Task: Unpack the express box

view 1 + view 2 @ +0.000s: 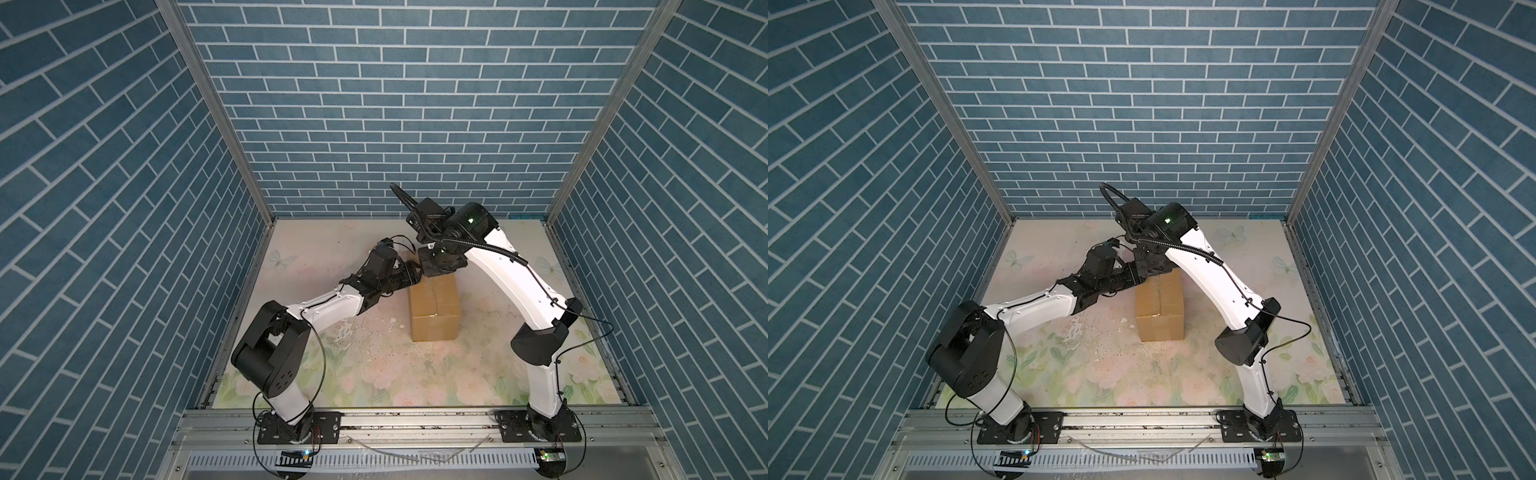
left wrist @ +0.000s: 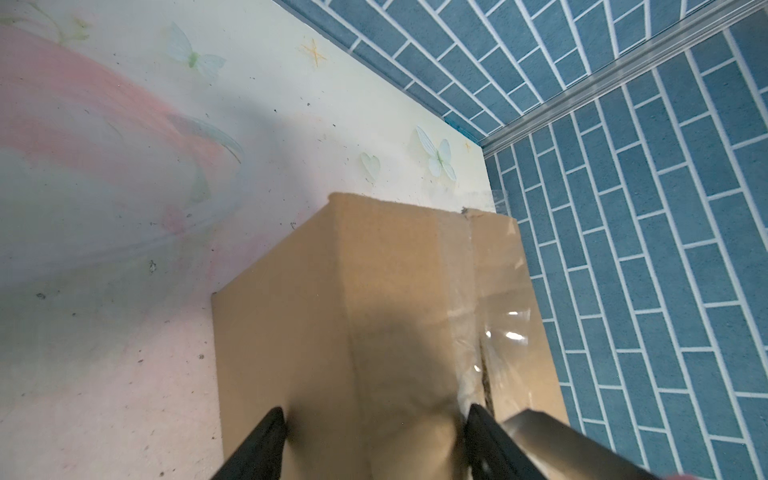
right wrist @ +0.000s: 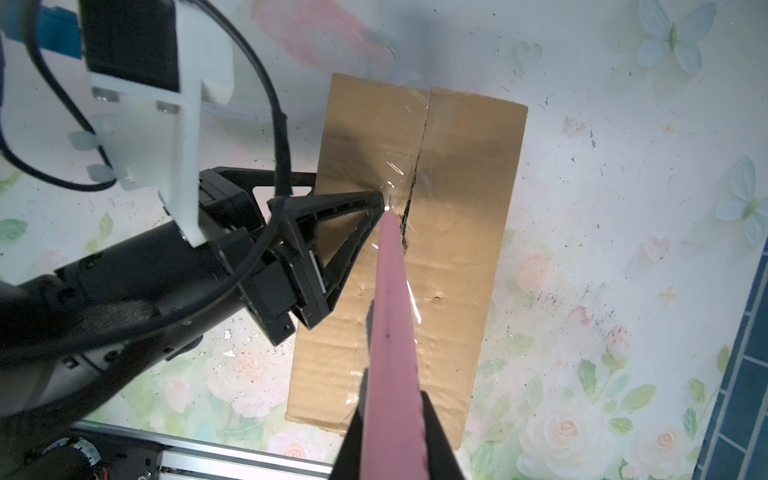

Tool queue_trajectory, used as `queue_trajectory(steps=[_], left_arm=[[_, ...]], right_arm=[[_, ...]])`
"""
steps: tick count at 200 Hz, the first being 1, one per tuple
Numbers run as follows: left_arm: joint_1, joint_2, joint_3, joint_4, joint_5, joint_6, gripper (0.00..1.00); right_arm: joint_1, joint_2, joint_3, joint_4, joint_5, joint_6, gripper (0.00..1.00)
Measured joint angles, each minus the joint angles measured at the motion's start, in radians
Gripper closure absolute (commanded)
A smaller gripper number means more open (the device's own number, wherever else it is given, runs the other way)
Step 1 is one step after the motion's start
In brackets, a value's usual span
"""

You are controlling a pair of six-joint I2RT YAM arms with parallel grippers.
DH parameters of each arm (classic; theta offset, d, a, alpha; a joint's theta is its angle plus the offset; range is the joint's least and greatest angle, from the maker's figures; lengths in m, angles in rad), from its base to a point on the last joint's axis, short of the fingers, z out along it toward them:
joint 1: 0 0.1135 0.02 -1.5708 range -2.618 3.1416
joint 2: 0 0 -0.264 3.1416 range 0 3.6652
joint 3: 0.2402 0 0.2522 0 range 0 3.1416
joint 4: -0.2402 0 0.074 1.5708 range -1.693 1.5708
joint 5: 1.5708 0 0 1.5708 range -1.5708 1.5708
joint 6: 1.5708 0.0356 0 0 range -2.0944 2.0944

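One express box [image 1: 434, 307], a plain brown carton, stands near the centre of the floral table [image 1: 374, 374] in both top views. Its long axis runs from 12 to 6 o'clock and its flaps lie flat. Clear tape [image 3: 399, 166] covers the lengthwise seam [image 3: 424, 124]; in the right wrist view a dark, ragged slit [image 3: 405, 224] shows partway along that seam. The pink knife [image 3: 390, 299] slants down toward the box top, its tip meeting the tape just beside the slit. The right gripper [image 3: 392, 399] is clamped on the knife, one black finger against each flat side, and in the top views it hangs above the box's 12 o'clock end. The left gripper [image 3: 347, 189] lies at the box's 9 o'clock side, jaws parted and astride the upper long edge. One finger [image 3: 332, 203] lies over the top flap beside the seam and the other runs down the side face. Whether either pad presses the cardboard cannot be told. White flecks [image 1: 345, 332] dot the table toward 8 o'clock of the box. Blue brick-pattern walls [image 1: 415, 124] close the table at 9, 12 and 3 o'clock.
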Motion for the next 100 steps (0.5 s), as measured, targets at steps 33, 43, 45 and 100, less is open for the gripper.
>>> queue_trajectory(steps=[33, 43, 45, 100], left_arm=[[-0.004, 0.0, 0.0, 0.005, -0.005, -0.006, 0.31], [-0.004, 0.0, 0.0, 0.006, -0.006, -0.008, 0.31], [-0.004, 0.0, 0.0, 0.007, -0.006, -0.008, 0.31], [-0.006, -0.004, -0.006, 0.018, -0.008, -0.026, 0.28]], right_arm=[[0.007, -0.058, -0.039, 0.0, -0.002, 0.002, 1.0], [0.011, -0.079, -0.06, 0.0, -0.002, 0.005, 1.0], [0.012, -0.082, -0.063, 0.0, -0.002, 0.005, 1.0], [0.031, -0.118, -0.127, 0.0, -0.001, 0.019, 1.0]])
